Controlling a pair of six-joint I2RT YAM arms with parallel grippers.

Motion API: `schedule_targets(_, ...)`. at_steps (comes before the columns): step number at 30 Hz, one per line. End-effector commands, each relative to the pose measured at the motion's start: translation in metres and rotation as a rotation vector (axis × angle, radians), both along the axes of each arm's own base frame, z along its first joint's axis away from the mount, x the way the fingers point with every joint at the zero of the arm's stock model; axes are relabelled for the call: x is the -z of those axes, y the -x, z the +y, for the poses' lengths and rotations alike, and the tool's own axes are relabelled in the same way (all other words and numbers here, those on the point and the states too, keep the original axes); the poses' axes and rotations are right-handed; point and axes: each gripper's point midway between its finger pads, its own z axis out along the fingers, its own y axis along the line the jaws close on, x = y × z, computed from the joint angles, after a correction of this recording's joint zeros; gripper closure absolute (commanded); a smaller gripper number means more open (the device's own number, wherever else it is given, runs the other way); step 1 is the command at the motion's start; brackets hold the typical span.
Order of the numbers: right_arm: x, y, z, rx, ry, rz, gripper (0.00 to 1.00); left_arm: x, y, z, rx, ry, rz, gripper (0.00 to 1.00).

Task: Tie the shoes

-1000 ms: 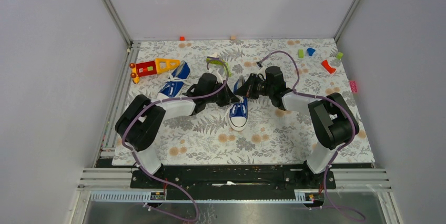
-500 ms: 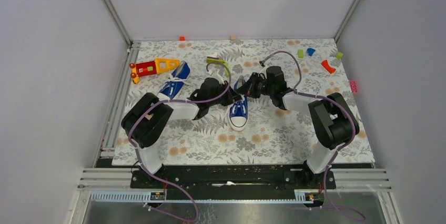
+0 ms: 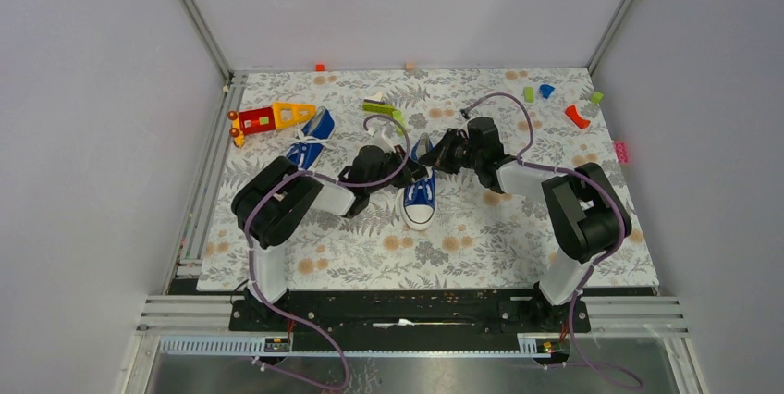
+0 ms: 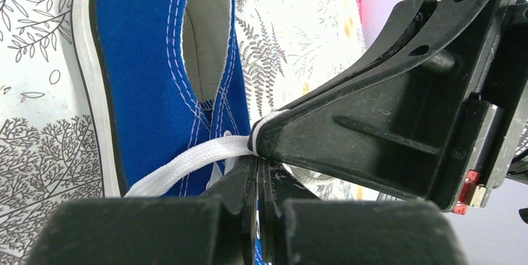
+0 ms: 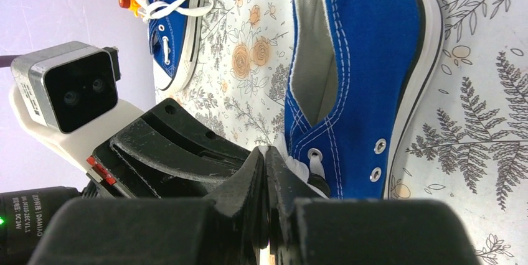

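Note:
One blue shoe [image 3: 420, 194] lies mid-mat with its white toe toward me; its heel opening fills the left wrist view [image 4: 149, 72] and the right wrist view [image 5: 361, 78]. The other shoe [image 3: 310, 140] lies at the left, by the toy, with its laces [image 5: 171, 10] tied in a bow. Both grippers meet tip to tip over the middle shoe's lacing. My right gripper [image 3: 436, 161] is shut, and a white lace [image 4: 187, 162] runs into its tip [image 4: 264, 129]. My left gripper [image 4: 258, 168] is shut just under that lace; whether it pinches the lace is unclear.
A red-orange-yellow toy [image 3: 268, 117] lies at the back left and a green piece [image 3: 381, 107] behind the grippers. Small coloured blocks [image 3: 577, 116] are scattered at the back right. Grey walls close in the mat on three sides.
The left arm's elbow has swung to the right, toward the middle shoe, while its gripper stayed at the lacing. The right arm has barely moved.

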Motion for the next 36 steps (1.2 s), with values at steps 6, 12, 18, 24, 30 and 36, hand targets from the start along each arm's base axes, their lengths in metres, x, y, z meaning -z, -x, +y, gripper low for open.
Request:
schedule_targets(6, -0.026, 0.004, 0.014, -0.013, -0.021, 0.006, 0.88, -0.009, 0.004, -0.015, 0.038, 0.082, -0.106, 1.0)
schedule_targets(12, -0.019, 0.003, 0.007, 0.009, 0.046, 0.027, 0.76, -0.005, 0.006, -0.015, 0.046, 0.1, -0.094, 1.0)
schedule_targets(18, -0.014, 0.002, -0.003, 0.006, 0.152, 0.035, 0.71, -0.006, 0.005, -0.011, 0.044, 0.111, -0.085, 1.0)
schedule_targets(24, -0.019, -0.002, -0.011, -0.01, 0.244, 0.016, 0.6, -0.001, 0.007, -0.01, 0.05, 0.116, -0.068, 1.0)
schedule_targets(30, -0.02, 0.0, -0.025, -0.011, 0.337, 0.005, 0.52, 0.0, 0.007, -0.011, 0.055, 0.118, -0.067, 1.0)
schedule_targets(36, -0.023, 0.003, -0.037, -0.017, 0.412, -0.014, 0.41, 0.001, 0.007, -0.011, 0.057, 0.12, -0.067, 1.0)
